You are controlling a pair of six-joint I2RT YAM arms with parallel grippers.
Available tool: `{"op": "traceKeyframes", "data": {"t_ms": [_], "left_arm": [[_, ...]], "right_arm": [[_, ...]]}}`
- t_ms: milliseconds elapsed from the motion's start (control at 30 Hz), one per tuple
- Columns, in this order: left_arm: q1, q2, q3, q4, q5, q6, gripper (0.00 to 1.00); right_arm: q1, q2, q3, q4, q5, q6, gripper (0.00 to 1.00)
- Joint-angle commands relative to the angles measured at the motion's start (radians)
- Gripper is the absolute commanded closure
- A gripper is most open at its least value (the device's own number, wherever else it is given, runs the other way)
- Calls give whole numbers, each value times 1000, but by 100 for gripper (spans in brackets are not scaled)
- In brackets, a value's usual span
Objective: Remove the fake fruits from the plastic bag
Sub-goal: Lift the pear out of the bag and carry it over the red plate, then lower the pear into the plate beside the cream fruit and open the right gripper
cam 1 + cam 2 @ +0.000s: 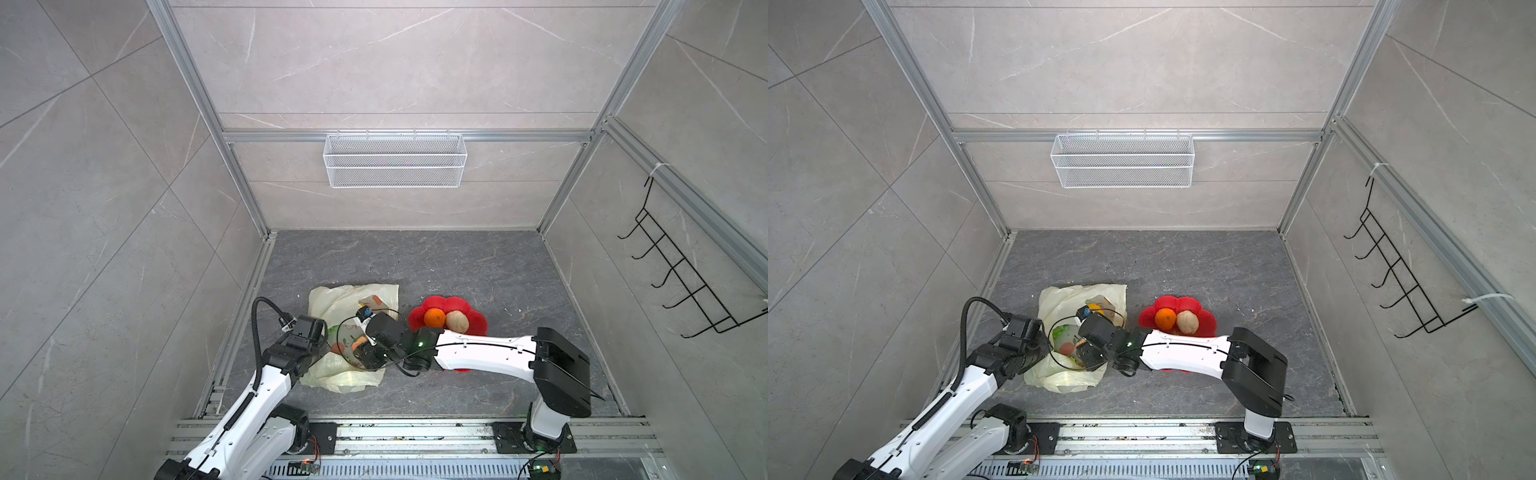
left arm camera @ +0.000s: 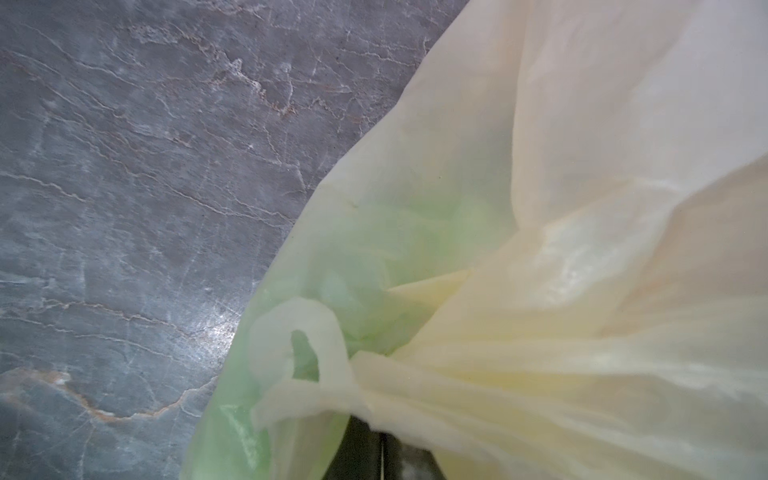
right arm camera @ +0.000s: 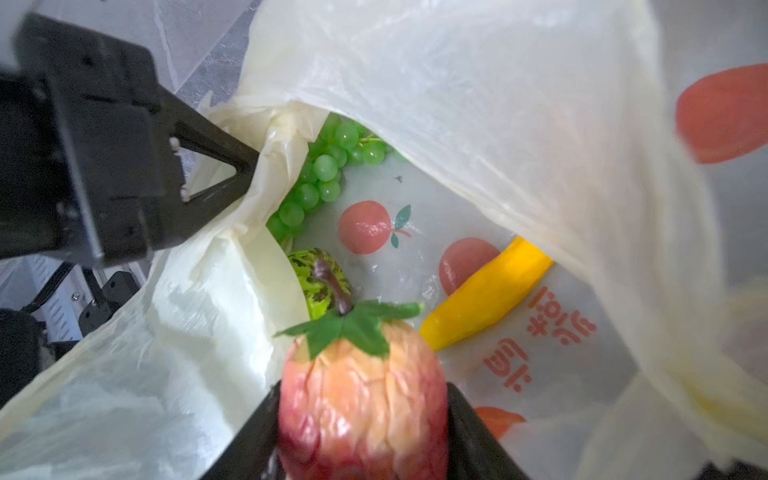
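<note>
Fingers of the left gripper pinch the plastic bag rim tight. The right gripper, half open, hugs the red apple at the bag's mouth. Only top views show the orange on the red plate.

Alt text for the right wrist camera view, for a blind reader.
The right tool grips a wrinkled red fruit inside the open plastic bag. Deeper in lie a green grape bunch, a green round fruit and a yellow banana; the left tool pinches the bag's rim.
</note>
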Motion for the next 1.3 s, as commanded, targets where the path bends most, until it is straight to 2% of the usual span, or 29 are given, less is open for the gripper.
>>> {"op": "traceKeyframes", "data": {"t_ms": [0,133,467,733,1000,1133,1267], "left_arm": [[7,12,42,-4,-54,-12,94],[6,37,48,16,-49,-6,94],[8,82,57,33,-40,3,93],[10,57,37,38,-41,11,93],[10,72,33,71,-17,22,93],[10,77,33,78,-12,24,93],[10,79,33,77,-9,23,93]], "right_arm": [[6,-99,-53,45,43,-22,45],[-5,-202,-118,45,128,-7,45],[-57,-361,-219,37,243,14,45],[-245,-512,-365,-57,299,67,46],[-423,-663,-560,-92,236,212,46],[-464,-697,-617,-115,243,280,46],[-487,-714,-686,-106,269,403,46]]}}
